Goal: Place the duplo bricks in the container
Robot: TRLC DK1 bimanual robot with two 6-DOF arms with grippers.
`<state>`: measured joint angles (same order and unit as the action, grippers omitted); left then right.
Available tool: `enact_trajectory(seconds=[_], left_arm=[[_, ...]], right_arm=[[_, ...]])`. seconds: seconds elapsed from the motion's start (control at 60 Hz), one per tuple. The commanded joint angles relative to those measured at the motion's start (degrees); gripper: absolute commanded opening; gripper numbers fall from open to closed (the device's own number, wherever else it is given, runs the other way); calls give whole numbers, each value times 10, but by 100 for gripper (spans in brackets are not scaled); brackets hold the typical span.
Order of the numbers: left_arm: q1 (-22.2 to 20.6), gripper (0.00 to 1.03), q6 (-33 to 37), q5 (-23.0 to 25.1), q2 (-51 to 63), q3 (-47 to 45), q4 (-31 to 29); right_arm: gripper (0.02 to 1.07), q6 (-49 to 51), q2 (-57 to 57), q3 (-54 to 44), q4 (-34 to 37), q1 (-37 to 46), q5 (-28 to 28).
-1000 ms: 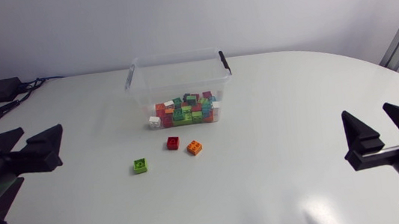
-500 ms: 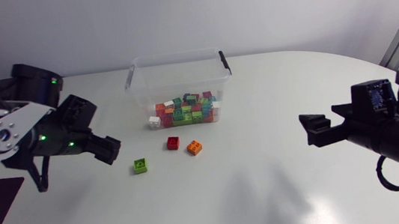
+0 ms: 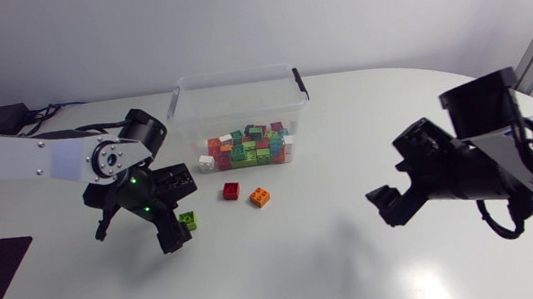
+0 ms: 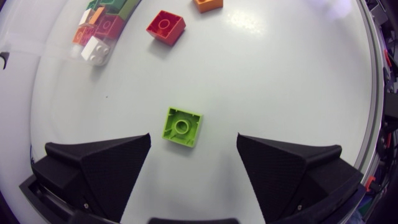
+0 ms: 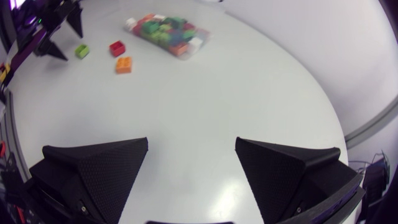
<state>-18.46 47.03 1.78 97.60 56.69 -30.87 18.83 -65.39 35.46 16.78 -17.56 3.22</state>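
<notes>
— Now, item one: where do the loose bricks lie?

— Three are on the table [image 3: 348,160], out in front of the container [image 3: 235,74]. The red brick [image 3: 231,190] and the orange brick [image 3: 260,197] lie near its front wall. The green brick [image 4: 183,126] lies farther out, off its left front corner. The container already holds a layer of mixed bricks.

— How will the green brick handle?

— Judged light, rigid and smooth-sided. It is not fragile, but it looks slick enough to squirt out of a skewed pinch. It lies flat, turned slightly off square to the fingers. Recommended hold: two opposite side walls, taken low, with the faces flush.

— Left jaws?

— Spread wide and holding nothing. The green brick lies on the table between the two fingers, with a clear gap on either side, touching neither.

— Right jaws?

— Also spread wide, with nothing between them. They hang over bare table, well apart from the container, off its right side.

— Assessment?

— The green brick appears to be the step in hand, and the grasp is not yet made. Squaring the fingers to its walls before closing is advised. Three bricks are outstanding.
</notes>
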Motion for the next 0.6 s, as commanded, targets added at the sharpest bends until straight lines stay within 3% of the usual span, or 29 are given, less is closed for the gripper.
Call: enact_trajectory(seconds=[0.0,0.15,0.333,0.483,0.55,0.583], left_arm=[[11,95,49,14,29,40,-20],[19,91,75,18,73,70,-38],[30,87,109,23,116,109,-71],[31,68,126,42,153,145,-112],[31,54,130,61,174,167,-144],[32,52,132,68,183,178,-161]], right_arm=[[103,37,-39,35,37,-24,-1],[102,82,-53,22,-17,-38,-6],[102,72,-94,75,22,-46,83],[102,71,-134,99,19,-56,98],[102,71,-157,109,14,-63,102],[102,71,-171,115,9,-67,105]])
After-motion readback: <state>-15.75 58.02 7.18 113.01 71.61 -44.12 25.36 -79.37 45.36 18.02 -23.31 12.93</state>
